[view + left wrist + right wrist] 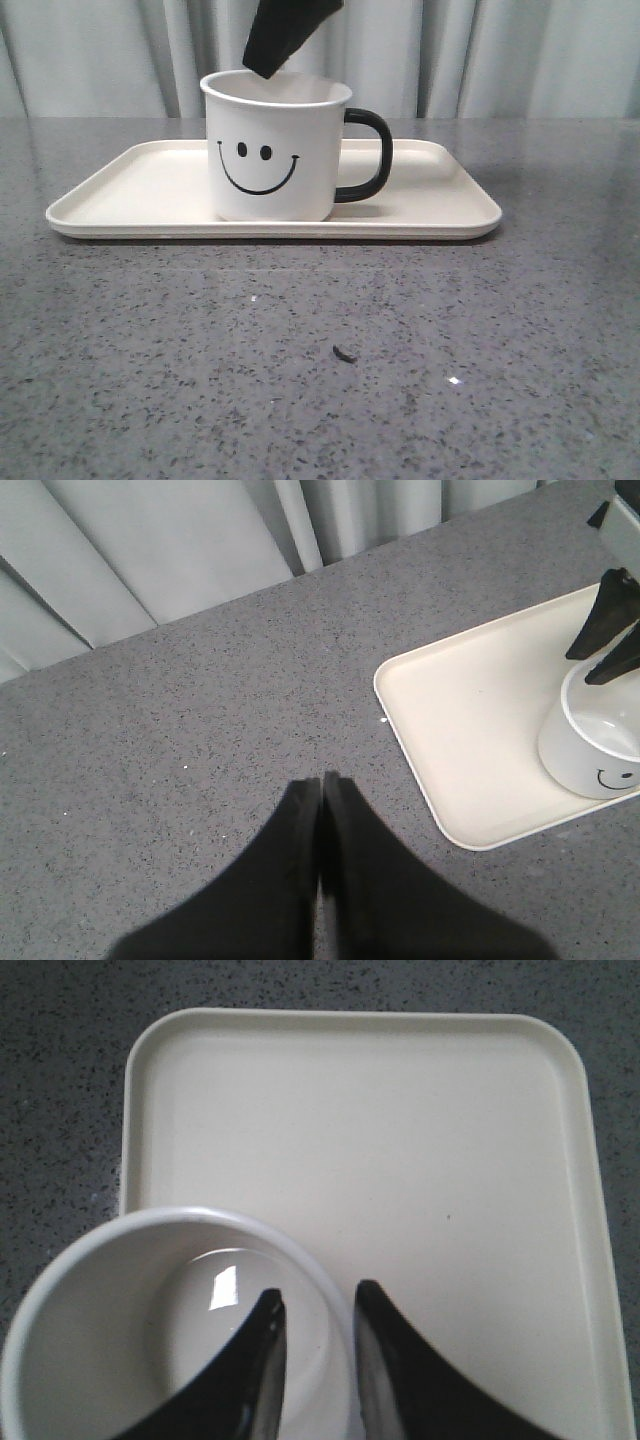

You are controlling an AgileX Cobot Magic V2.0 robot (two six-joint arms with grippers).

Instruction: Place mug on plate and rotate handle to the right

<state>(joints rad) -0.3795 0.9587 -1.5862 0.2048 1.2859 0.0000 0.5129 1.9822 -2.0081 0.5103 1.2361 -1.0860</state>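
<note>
Mug (275, 150) is sitting on the plate (150, 180), handle (368, 155) pointing right, so basically done. Right gripper (312, 1305) is pinching the rim and just needs releasing; left gripper (320, 800) is closed, empty.

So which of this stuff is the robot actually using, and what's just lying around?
In use:
- mug, standing on the plate
- plate
- handle, pointing right in the front view
- right gripper, fingers astride the mug's rim

Just there:
- left gripper, shut, over bare table
- small dark speck on the grey table
- curtain behind
</note>
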